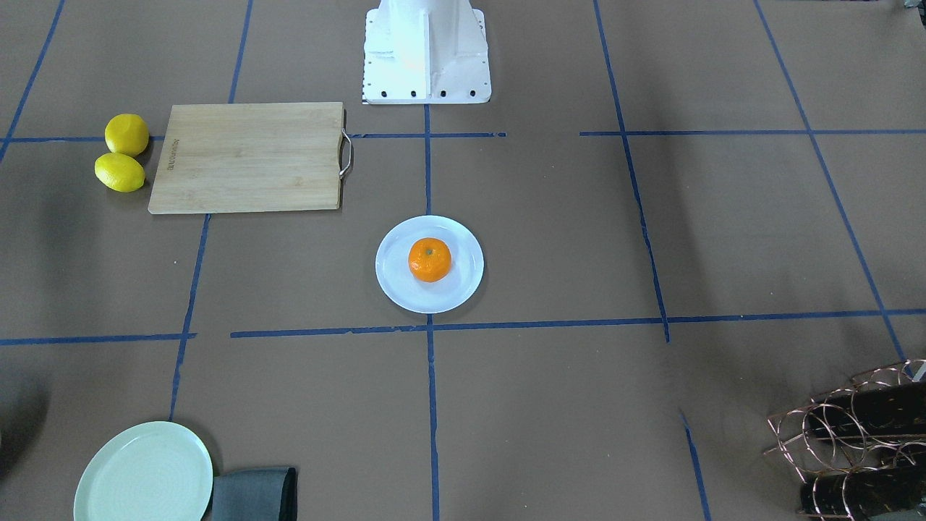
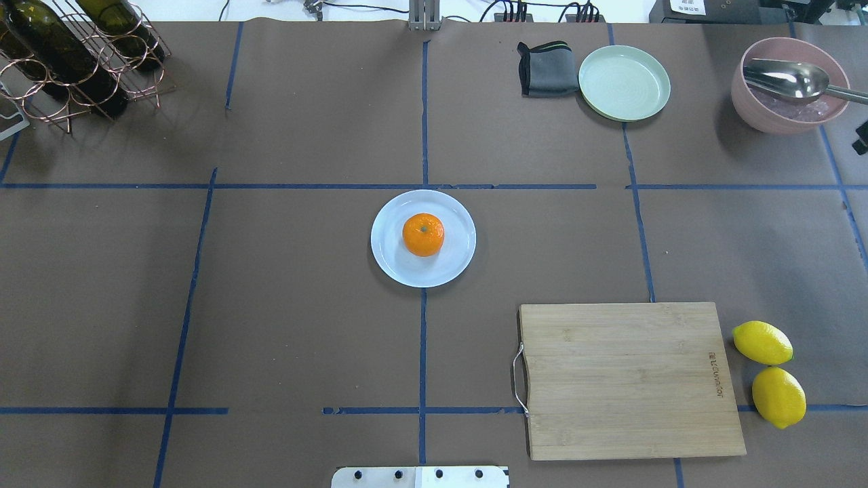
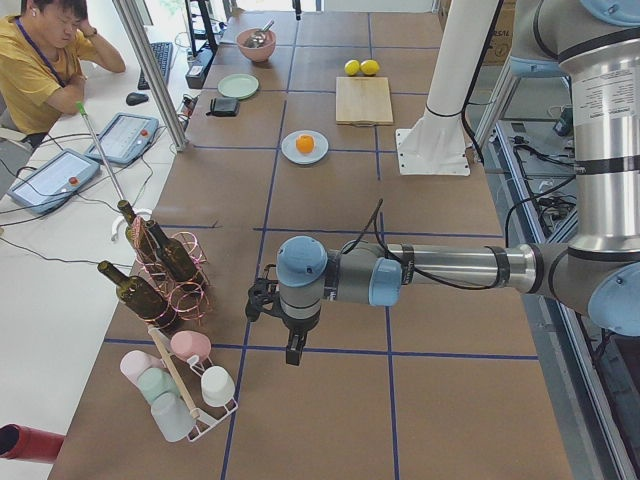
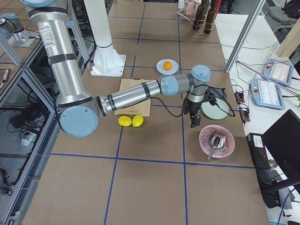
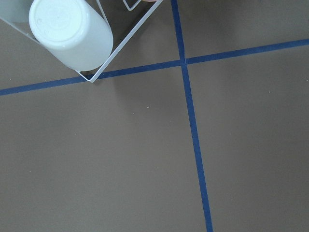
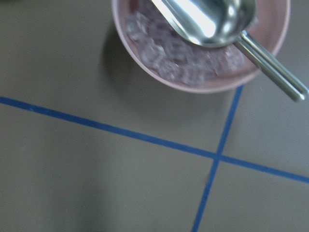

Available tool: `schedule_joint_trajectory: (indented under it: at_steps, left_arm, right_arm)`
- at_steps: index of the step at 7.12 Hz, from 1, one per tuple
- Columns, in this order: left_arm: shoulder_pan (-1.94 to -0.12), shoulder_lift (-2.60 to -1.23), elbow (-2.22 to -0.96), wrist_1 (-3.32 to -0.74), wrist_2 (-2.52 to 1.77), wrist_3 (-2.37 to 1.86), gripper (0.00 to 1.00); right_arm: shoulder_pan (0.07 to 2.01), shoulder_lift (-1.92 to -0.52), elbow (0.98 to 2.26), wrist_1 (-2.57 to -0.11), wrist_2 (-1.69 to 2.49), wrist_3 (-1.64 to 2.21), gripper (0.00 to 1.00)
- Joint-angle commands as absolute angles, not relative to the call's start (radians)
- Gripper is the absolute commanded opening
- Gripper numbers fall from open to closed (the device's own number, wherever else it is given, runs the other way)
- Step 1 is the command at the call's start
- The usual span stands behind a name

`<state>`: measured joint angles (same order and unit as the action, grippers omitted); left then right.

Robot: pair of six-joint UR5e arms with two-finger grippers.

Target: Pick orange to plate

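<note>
The orange (image 1: 430,259) (image 2: 423,234) rests stem-up in the middle of the pale bluish-white plate (image 1: 463,286) (image 2: 399,264) at the table's centre. It shows small in the side views as well, the orange (image 3: 305,144) (image 4: 167,65) on the plate (image 3: 290,152) (image 4: 174,69). My left gripper (image 3: 294,356) hangs far from it at the left end of the table, near a cup rack. My right gripper (image 4: 194,123) hovers at the right end, beside a pink bowl. Neither shows in the central views, so I cannot tell whether they are open or shut.
A wooden cutting board (image 2: 630,379) and two lemons (image 2: 762,342) (image 2: 778,397) lie near right. A pale green plate (image 2: 624,83), a grey cloth (image 2: 546,69) and a pink bowl (image 2: 759,108) with ice and a metal scoop (image 6: 207,19) stand far right. A bottle rack (image 2: 74,61) is far left, a cup (image 5: 70,36) below the left wrist.
</note>
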<state>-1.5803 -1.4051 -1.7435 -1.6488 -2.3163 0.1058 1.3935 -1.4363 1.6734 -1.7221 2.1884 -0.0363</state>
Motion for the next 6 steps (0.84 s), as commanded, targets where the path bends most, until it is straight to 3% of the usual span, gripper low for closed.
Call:
schedule_joint_trajectory:
  at_steps: [1, 2, 6]
  left_arm:
    - [-1.582, -1.405, -1.747, -1.646, -2.316, 0.106, 1.0]
    - [-1.58, -1.407, -1.75, -1.647, -2.318, 0.106, 1.0]
    - [-1.58, -1.407, -1.749, -1.648, -2.329, 0.104, 1.0]
  right_arm:
    - [1.457, -1.56, 1.674, -1.668, 2.194, -0.063, 1.0]
    - [1.457, -1.622, 1.667, -1.54, 2.197, -0.054, 1.0]
    - [1.457, -1.635, 1.666, -1.511, 2.229, -0.052, 1.0]
